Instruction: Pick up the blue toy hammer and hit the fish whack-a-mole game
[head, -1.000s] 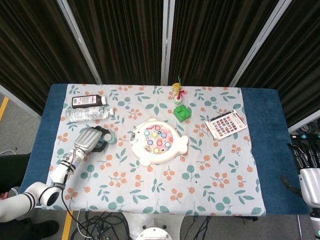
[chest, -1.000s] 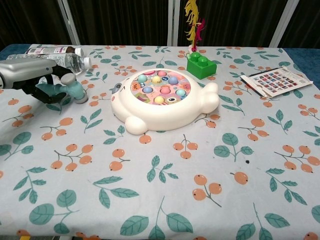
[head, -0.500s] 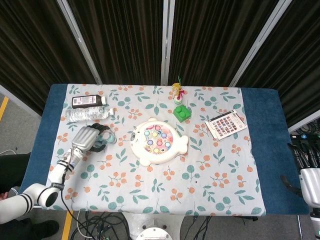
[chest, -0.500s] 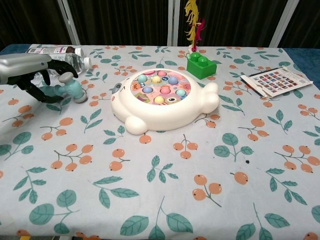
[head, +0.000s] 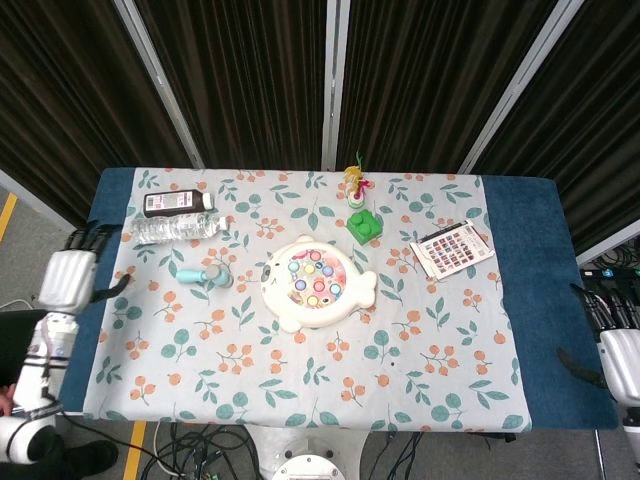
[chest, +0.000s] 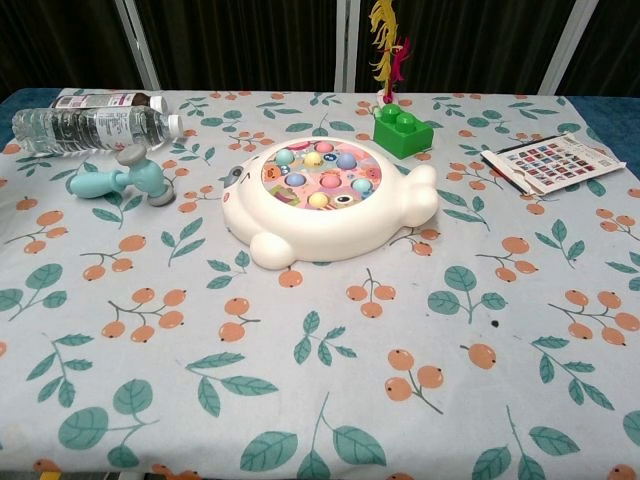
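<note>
The blue toy hammer (head: 200, 275) is lying flat on the tabletop (head: 250, 385), at about 9 o'clock from the fish whack-a-mole game (head: 317, 283) and just beside it, with a small gap between the two. In the chest view the hammer's handle is pointing toward 9 o'clock and its grey-capped head is sitting nearest the game. Nothing is touching it.

The left hand (head: 66, 280) is hanging off the tabletop's edge at 9 o'clock, well apart from the hammer, with its dark fingers (head: 85, 238) spread and released, holding nothing. The right hand (head: 618, 350) is showing at the far 3 o'clock edge of the head view, beyond the tabletop, also with its fingers apart and holding nothing. Neither hand is appearing in the chest view.

The game is sitting near the middle of the leaf-and-cherry patterned cloth, its round pink face dotted with coloured pegs. At about 1 o'clock from it a green building block (head: 364, 226) is standing, and just beyond that a small yellow and red feathered toy (head: 355, 183). At about 2 o'clock from the game a card printed with a grid of small pictures (head: 452, 248) is lying flat. At about 10 o'clock from the hammer a clear water bottle (head: 180, 229) is lying on its side, with a dark bottle (head: 177, 203) lying just behind it.
</note>
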